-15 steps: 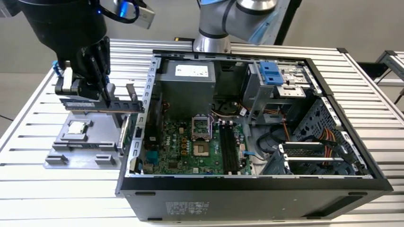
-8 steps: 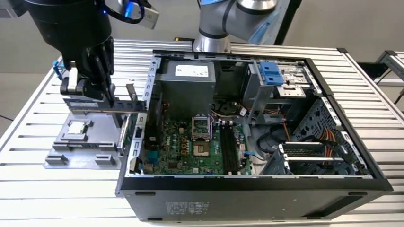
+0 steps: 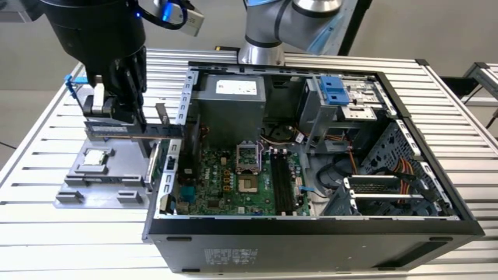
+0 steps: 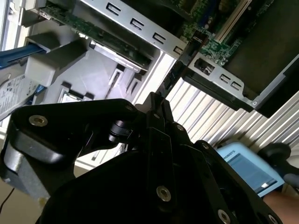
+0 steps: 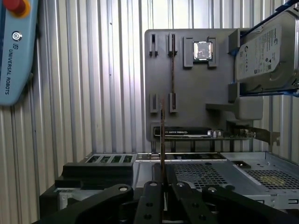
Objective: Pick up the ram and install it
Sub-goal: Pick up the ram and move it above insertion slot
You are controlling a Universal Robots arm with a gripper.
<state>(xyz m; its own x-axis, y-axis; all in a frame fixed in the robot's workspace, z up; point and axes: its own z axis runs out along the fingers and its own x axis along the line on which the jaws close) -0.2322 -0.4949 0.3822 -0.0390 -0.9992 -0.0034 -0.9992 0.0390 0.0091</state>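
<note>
I see the black gripper [image 3: 115,119] pinched shut on the ram [image 3: 160,130], a long flat blue circuit-board stick. It hangs level outside the open black metal computer case [image 3: 311,248], just beside the case's side wall on the exterior view's left. One end of the stick is near that wall but I can't tell if it touches. Below it, also outside the case on that same side, is the grey plastic holder tray [image 3: 78,195]; the stick is clear of it.

In the first wrist view the ram [image 5: 162,135] shows edge-on, a thin line running straight out from between the gripper [image 5: 162,185] tips, so the pinch is on its two flat faces.

The long black memory slots [image 3: 281,186] are inside the case on the green board, well apart from the stick. It isn't installed.

Handling, my guess:
- It's light, stiff and thin, with no flex to forgive a skew.
- The smooth faces could let it pivot in the pinch.
- The chips and the gold-looking lower edge are delicate, so the grip belongs mid-length near the upper edge, off the contacts.
</note>
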